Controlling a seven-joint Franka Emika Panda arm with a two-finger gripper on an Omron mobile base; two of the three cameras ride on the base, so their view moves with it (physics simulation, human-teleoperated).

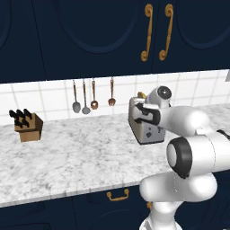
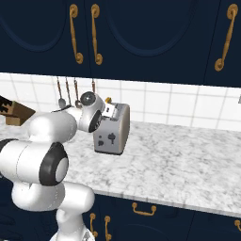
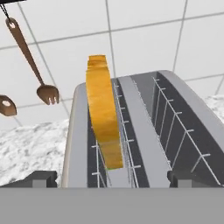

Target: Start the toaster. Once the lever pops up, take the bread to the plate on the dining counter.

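Observation:
The silver-grey toaster stands on the wall counter, its darker end panel facing the robot. The bread, golden-tan, stands upright in the left slot and sticks well above the toaster. Its top shows as a small yellow tip. My gripper hovers at the near end of the toaster top, open wide, one dark fingertip just off the toaster's left side, the other over its right slot, and nothing between them. Two small dark marks sit on the end panel; which is the lever I cannot tell. The plate and dining counter are out of view.
Wooden-handled utensils hang on the white tiled wall left of the toaster. A knife block stands far left on the marbled counter. Dark navy cabinets with gold handles hang overhead.

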